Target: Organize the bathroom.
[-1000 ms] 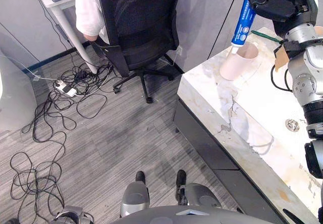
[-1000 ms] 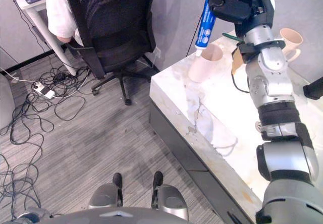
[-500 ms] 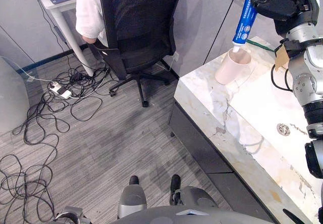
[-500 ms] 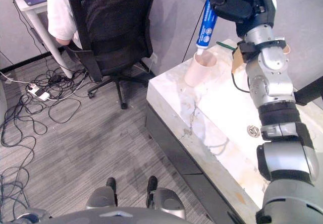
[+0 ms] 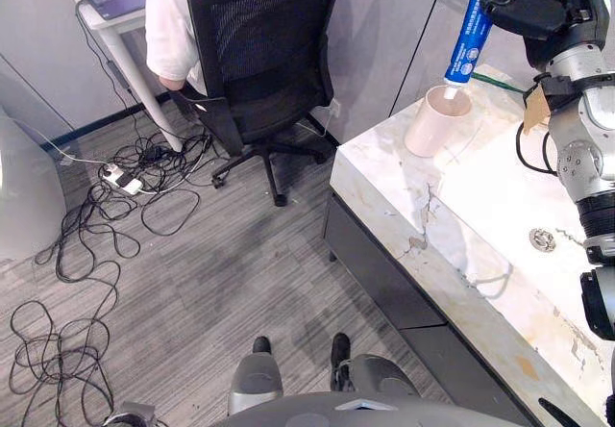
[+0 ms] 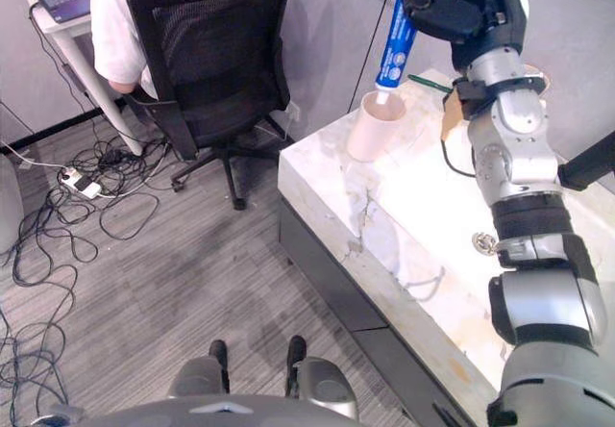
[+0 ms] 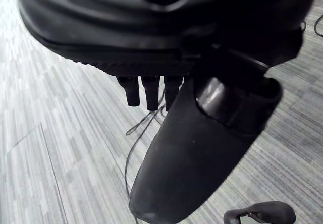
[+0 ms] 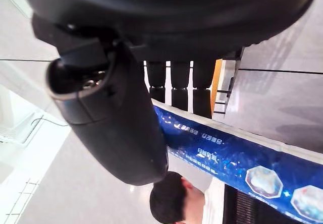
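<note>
A blue toothpaste tube (image 5: 471, 25) hangs upright, white cap down, in my right hand (image 5: 527, 9), whose fingers are curled round its upper part. The cap sits right at the mouth of a pink cup (image 5: 428, 124) standing near the far corner of the marble counter (image 5: 461, 225). In the right wrist view the tube (image 8: 242, 153) runs across just past the fingers and thumb. My left hand (image 7: 166, 27) hangs over the grey floor with relaxed fingers, holding nothing.
A sink drain (image 5: 543, 239) lies in the counter to the right of the cup. A thin green stick (image 5: 498, 82) lies behind the cup, and a second pink cup (image 6: 538, 74) shows past my wrist. A person sits on a black office chair (image 5: 259, 52). Cables (image 5: 86, 215) sprawl over the floor.
The whole view has shifted slightly, so the camera moved. The tube stays in my right hand, its cap now closer to the cup's mouth.
</note>
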Available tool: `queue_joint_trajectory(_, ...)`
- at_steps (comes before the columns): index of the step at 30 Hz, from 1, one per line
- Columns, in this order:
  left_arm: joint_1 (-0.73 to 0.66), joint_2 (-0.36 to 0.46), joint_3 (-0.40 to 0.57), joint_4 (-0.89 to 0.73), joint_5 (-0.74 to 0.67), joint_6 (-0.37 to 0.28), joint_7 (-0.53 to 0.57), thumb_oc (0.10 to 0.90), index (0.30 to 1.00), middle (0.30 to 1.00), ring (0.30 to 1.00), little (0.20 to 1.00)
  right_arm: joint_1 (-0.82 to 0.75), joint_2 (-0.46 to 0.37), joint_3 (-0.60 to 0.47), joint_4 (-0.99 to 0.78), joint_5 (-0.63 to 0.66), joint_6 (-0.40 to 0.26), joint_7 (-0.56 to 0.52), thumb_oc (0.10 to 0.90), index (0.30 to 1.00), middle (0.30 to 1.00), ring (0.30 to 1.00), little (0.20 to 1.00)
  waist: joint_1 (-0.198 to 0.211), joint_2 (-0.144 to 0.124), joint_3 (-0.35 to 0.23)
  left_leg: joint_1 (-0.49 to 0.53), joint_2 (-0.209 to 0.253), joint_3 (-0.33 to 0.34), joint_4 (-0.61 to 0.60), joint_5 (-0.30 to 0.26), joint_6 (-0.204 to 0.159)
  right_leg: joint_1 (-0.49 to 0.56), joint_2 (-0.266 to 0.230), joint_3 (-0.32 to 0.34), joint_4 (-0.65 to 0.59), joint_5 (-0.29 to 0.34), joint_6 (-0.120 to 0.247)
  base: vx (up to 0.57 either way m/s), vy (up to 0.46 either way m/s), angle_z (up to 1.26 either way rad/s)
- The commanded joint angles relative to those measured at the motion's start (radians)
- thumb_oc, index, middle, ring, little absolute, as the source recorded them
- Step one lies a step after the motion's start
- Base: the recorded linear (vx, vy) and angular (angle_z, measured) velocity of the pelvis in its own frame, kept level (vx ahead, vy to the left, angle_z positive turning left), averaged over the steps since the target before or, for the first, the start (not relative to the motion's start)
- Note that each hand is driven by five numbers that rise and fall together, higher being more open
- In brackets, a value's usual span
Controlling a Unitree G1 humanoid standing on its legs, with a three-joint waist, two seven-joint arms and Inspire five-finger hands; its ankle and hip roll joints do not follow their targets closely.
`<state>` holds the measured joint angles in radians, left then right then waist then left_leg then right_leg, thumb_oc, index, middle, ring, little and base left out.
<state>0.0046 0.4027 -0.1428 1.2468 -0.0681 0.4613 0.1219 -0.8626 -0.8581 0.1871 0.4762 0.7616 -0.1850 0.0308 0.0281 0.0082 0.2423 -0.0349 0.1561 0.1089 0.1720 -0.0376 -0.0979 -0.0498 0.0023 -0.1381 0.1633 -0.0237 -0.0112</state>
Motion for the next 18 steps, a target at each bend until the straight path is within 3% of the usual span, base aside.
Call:
queue_joint_trajectory(1, 0.037, 0.09, -0.045, 0.072, 0.047, 0.051, 0.026, 0.8, 0.9, 0.9, 0.9, 0.9, -0.141, -0.053, -0.077, -0.055, 0.042, -0.13, -0.025, 0.4, 0.3, 0.3, 0.3, 0.3, 0.033, -0.022, -0.062, -0.035, 0.126, -0.07, 0.117, 0.032, -0.056, 0.009, -0.031, 0.091, -0.055, 0.003, 0.106, 0.0, 0.0, 0.0)
queue_joint_trajectory(18, -0.01, 0.096, -0.06, 0.057, -0.006, 0.058, 0.036, 0.8, 0.9, 0.9, 0.9, 0.9, -0.183, -0.026, -0.053, -0.017, 0.031, -0.177, -0.042, 0.4, 0.3, 0.3, 0.3, 0.3, 0.025, 0.0, -0.013, -0.086, 0.128, -0.08, 0.137, 0.045, -0.06, -0.049, -0.046, 0.078, -0.023, 0.011, 0.108, -0.04, 0.001, 0.0)
